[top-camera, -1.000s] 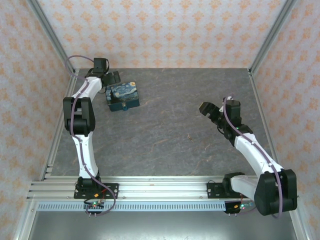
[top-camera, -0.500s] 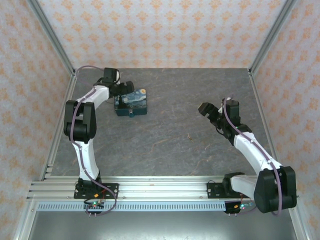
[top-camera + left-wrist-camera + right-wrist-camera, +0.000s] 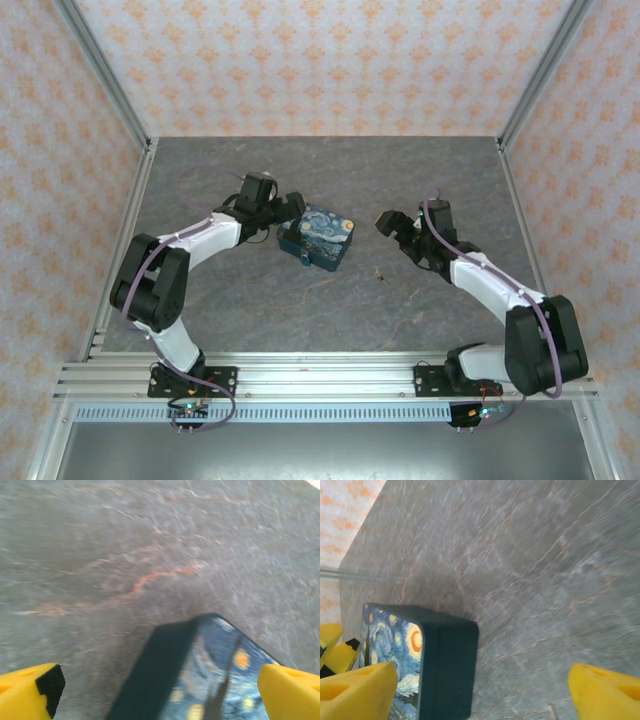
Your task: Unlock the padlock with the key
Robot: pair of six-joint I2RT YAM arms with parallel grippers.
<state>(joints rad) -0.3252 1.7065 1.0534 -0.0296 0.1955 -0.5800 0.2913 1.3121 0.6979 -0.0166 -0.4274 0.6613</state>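
The deep rectangular box (image 3: 318,238), dark blue with yellow-white swirls, lies face up near the middle of the grey, stone-patterned table (image 3: 330,310). It is turned at an angle to the table edges.

The left gripper (image 3: 285,212) sits at the box's left end. Its yellow fingers (image 3: 30,690) are spread wide on either side of the box and clamp nothing. The right gripper (image 3: 393,228) is near the box's right side, apart from it, with its jaws spread and empty.

Orange-patterned walls (image 3: 320,60) enclose three sides of the table. An aluminium rail (image 3: 300,380) borders the near edge. Bare surface surrounds the box on all sides.
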